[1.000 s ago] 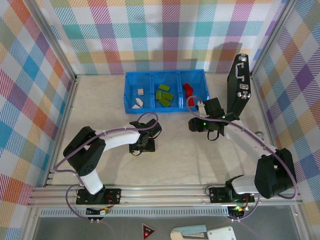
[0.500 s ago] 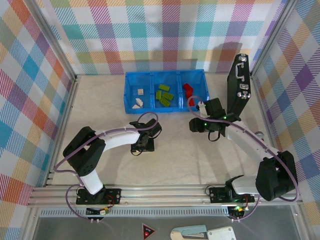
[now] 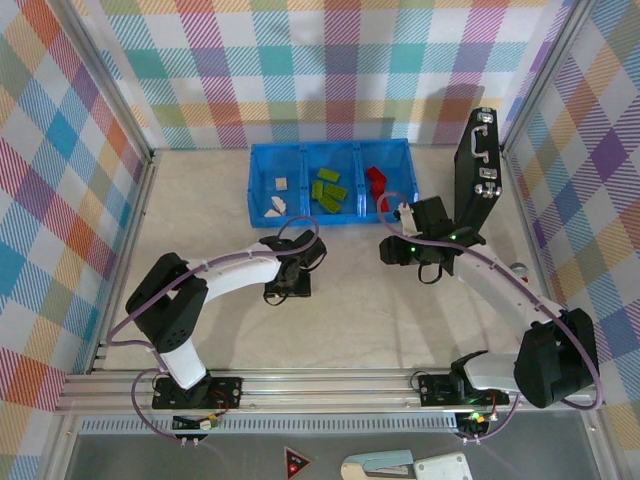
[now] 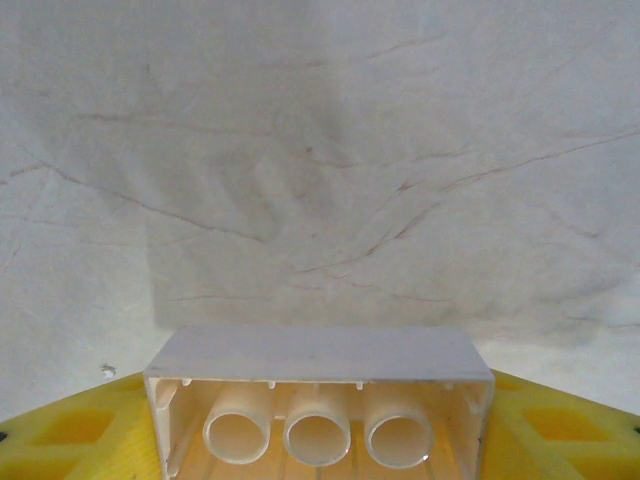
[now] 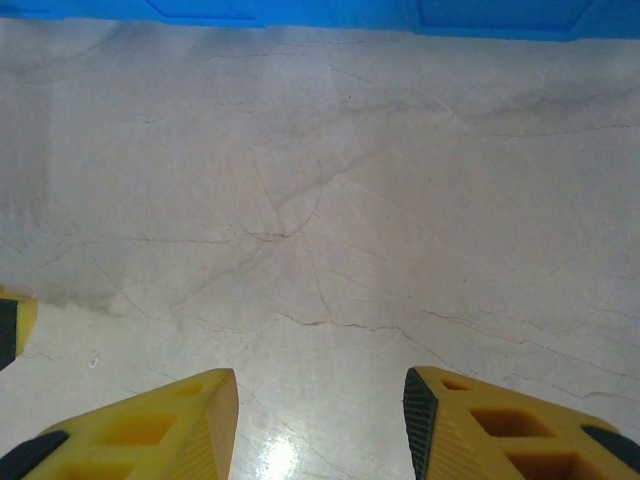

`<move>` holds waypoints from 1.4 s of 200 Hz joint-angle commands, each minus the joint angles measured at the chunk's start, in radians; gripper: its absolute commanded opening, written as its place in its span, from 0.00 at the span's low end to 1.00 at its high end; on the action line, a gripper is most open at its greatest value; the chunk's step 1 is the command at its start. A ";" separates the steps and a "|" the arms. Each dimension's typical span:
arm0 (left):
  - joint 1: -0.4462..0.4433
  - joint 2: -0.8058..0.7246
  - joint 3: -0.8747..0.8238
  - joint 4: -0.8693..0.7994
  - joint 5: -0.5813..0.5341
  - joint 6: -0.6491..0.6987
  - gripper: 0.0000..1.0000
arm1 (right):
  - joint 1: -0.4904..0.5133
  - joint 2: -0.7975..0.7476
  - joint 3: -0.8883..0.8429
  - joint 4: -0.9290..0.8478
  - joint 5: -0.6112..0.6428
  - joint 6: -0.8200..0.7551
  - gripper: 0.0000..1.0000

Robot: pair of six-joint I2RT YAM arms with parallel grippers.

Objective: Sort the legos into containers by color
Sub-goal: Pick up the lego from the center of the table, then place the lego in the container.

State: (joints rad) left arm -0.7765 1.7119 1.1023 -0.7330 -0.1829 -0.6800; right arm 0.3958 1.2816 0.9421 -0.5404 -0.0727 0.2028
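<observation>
A cream lego [image 4: 318, 356] sits crosswise between the yellow fingers [image 4: 70, 430] of my left gripper [image 4: 318, 432], hollow underside with three tubes facing the camera; the jaws are shut on it. From above, the left gripper [image 3: 285, 284] hangs over the table in front of the blue tray [image 3: 330, 222]. The tray's containers hold cream legos [image 3: 275, 206] at left, green legos [image 3: 328, 190] in the middle and red legos [image 3: 376, 178] at right. My right gripper [image 3: 392, 250] stands open over bare table [image 5: 320, 395], nothing between its fingers [image 5: 150, 430].
A black case [image 3: 478, 170] with metal latches stands upright at the right, close behind the right arm. The tray's front wall [image 5: 300, 12] runs along the top of the right wrist view. Checked walls enclose the table.
The left gripper's jaws have closed in on the cream lego and the wrist has shifted slightly toward the tray. The right arm has barely moved.
</observation>
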 commanded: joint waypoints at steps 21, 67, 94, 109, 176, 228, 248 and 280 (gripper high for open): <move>0.003 0.013 0.096 -0.057 -0.016 0.054 0.63 | -0.001 -0.049 -0.040 -0.024 0.002 0.018 0.49; 0.044 0.026 0.154 -0.062 0.009 0.104 0.63 | -0.001 -0.084 -0.073 -0.043 0.014 0.035 0.49; 0.086 0.036 0.191 -0.066 0.033 0.144 0.63 | -0.002 -0.102 -0.084 -0.054 0.024 0.048 0.49; 0.107 0.044 0.214 -0.074 0.041 0.172 0.63 | -0.001 -0.111 -0.091 -0.059 0.032 0.055 0.49; 0.232 0.097 0.360 -0.107 0.093 0.285 0.62 | -0.001 -0.155 -0.128 -0.081 0.055 0.100 0.49; 0.331 0.186 0.534 -0.142 0.129 0.363 0.62 | -0.002 -0.194 -0.127 -0.130 0.087 0.110 0.49; 0.356 0.240 0.619 -0.162 0.132 0.383 0.62 | -0.002 -0.204 -0.124 -0.147 0.093 0.112 0.49; 0.390 0.335 0.769 -0.187 0.133 0.405 0.62 | -0.002 -0.224 -0.114 -0.173 0.102 0.116 0.49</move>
State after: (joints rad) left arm -0.4118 1.9892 1.7737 -0.8669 -0.0624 -0.3164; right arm 0.3958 1.0863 0.8227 -0.6689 0.0124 0.3035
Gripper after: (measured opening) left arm 0.624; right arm 0.493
